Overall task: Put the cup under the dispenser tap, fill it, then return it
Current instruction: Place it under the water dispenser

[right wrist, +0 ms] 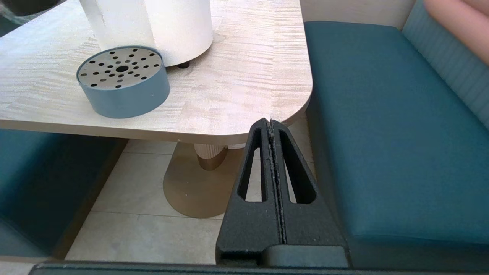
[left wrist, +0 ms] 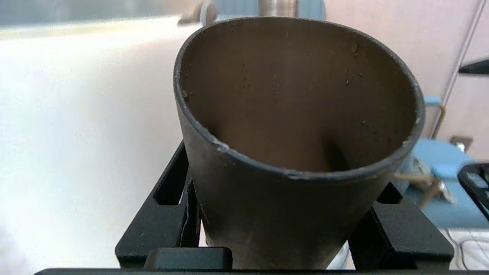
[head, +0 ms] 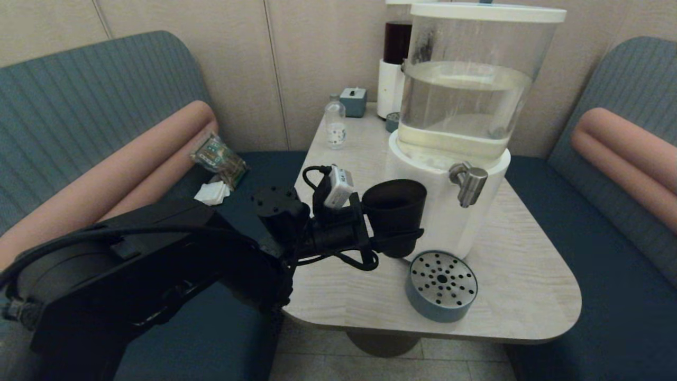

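Left gripper (head: 394, 235) clamps the empty cup (head: 394, 211) beside the dispenser tap (head: 469, 182); misalignment risks spilling; right gripper (right wrist: 272, 126) closed, empty.

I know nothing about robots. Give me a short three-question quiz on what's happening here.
1. True or false: the cup sits directly below the dispenser tap.
2. Which end effector holds the cup? A) left B) right
3. Fill in: the round perforated drip tray rests on the ___.

Key:
1. False; it is held in the air beside the tap, not under it.
2. A, the left end effector; the right end effector is shut and empty, off the table edge.
3. table.
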You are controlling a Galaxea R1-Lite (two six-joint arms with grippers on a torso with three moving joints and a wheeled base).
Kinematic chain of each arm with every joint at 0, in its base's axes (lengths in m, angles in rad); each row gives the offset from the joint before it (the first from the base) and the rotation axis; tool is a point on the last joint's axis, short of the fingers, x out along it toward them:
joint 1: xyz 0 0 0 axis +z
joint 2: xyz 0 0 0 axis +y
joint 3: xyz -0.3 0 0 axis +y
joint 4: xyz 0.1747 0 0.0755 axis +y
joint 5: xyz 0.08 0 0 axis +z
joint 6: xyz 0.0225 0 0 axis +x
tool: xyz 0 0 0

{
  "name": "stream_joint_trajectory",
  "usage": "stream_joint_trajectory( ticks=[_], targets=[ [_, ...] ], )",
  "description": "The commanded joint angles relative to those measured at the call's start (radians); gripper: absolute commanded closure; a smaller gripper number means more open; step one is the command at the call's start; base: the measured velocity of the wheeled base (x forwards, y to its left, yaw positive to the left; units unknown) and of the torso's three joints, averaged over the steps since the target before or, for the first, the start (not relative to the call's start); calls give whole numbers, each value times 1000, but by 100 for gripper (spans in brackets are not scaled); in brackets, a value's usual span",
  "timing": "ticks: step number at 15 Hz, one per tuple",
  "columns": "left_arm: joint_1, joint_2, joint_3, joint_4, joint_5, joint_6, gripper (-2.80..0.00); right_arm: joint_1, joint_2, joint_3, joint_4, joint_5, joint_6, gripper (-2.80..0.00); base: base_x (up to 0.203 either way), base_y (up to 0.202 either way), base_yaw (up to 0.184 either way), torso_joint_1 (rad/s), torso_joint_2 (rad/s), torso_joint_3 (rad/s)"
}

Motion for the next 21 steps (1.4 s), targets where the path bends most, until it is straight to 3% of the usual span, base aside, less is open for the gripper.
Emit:
stream_joint_trajectory(
  ticks=[1, 16, 21],
  targets=[
    [-38, 38, -45, -8, 9, -1, 0, 0, -3, 14, -1, 0, 0, 0, 0, 0, 0, 0, 0, 0],
    [-118, 249, -225, -3, 53, -1, 0, 0, -2, 14, -1, 0, 0, 0, 0, 0, 0, 0, 0, 0],
    [-126, 268, -227, -8, 57, -1, 0, 0, -3, 14, -1, 0, 0, 0, 0, 0, 0, 0, 0, 0]
  ],
)
